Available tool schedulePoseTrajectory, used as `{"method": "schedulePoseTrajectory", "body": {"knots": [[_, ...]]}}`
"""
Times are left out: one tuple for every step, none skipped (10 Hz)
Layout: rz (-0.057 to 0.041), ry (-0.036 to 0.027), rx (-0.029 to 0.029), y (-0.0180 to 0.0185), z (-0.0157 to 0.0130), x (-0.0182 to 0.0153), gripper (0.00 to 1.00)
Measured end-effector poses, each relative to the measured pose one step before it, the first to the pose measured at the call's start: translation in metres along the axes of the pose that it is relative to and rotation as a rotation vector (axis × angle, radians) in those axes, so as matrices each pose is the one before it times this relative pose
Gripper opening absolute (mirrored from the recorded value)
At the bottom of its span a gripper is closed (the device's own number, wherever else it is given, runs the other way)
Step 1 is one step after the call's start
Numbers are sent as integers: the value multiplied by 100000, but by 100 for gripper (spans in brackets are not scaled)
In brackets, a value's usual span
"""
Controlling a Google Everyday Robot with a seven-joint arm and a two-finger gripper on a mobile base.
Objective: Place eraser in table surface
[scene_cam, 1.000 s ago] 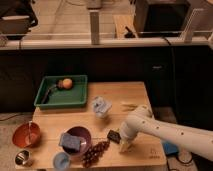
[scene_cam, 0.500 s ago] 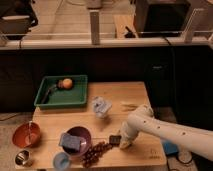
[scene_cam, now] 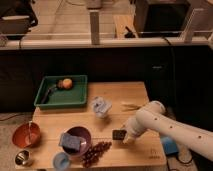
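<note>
The eraser [scene_cam: 119,134] is a small flat black block at the front middle of the table surface [scene_cam: 125,92], a light-brown wooden board. It sits right at the tip of my gripper [scene_cam: 125,136], low over or on the board; I cannot tell which. The white perforated arm [scene_cam: 165,125] reaches in from the right and covers the gripper's end.
A green tray [scene_cam: 75,97] at the back left holds an orange fruit [scene_cam: 66,83]. A crumpled blue-white object [scene_cam: 101,107] lies mid-board. A purple bowl [scene_cam: 82,136] with a blue-grey sponge [scene_cam: 70,141], a grape bunch [scene_cam: 96,151], an orange bowl [scene_cam: 26,135] and a metal cup [scene_cam: 22,158] stand front left.
The arm's end has risen slightly. The black eraser now shows just left of the tip.
</note>
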Motion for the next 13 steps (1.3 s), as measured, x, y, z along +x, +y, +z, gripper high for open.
{"method": "schedulePoseTrajectory", "body": {"knots": [[-31,357,1401,-84,-702,-115,4],[-142,334,1789,-36,-1178,-223,7],[-1563,387,2054,240,-1368,-470,5],[-1898,118,2189,421,-1423,-717,1],[-632,183,1581,363,-818,-222,0],[-948,165,2471,218,-1013,-387,0],[-574,671,2445,102,-1050,-257,0],[-449,1187,1737,190,-768,2,0],[-840,2732,2034,176,-301,-2,0],[-296,1826,-245,-80,394,69,0],[540,602,-1821,-18,808,199,0],[642,1325,-2968,-260,1421,696,0],[480,432,-2999,-332,1141,438,0]]}}
